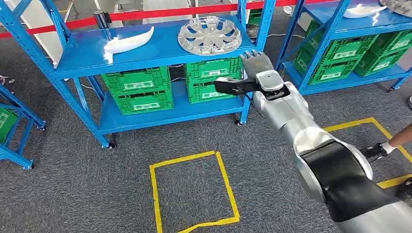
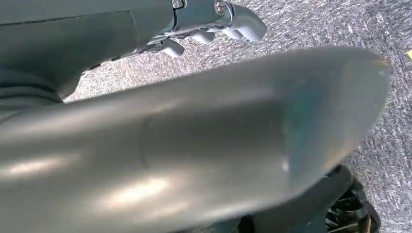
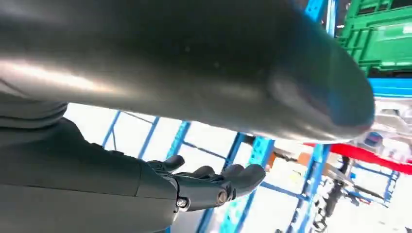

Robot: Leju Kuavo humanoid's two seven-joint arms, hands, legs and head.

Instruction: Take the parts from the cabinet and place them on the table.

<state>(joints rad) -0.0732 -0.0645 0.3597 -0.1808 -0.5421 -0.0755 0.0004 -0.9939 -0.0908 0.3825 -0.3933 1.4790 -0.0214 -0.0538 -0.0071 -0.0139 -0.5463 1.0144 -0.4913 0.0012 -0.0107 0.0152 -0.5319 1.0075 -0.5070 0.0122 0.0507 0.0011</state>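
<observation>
A silver wheel cover (image 1: 209, 35) lies flat on the top shelf of the blue rack (image 1: 87, 56), near its right post. A white curved part (image 1: 128, 42) lies on the same shelf to its left. My right hand (image 1: 255, 73) is raised in front of the rack's right post, just below and to the right of the wheel cover, fingers apart and thumb stretched out, holding nothing. In the right wrist view its fingers (image 3: 214, 182) are spread before blue rack posts. My left hand (image 2: 214, 22) hangs over grey carpet with nothing in it.
Green crates (image 1: 141, 90) fill the rack's lower shelves. A second blue rack (image 1: 340, 29) at the right holds more crates and parts. A yellow tape square (image 1: 155, 194) marks the carpet in front. Part of a person (image 1: 396, 141) shows at the right edge.
</observation>
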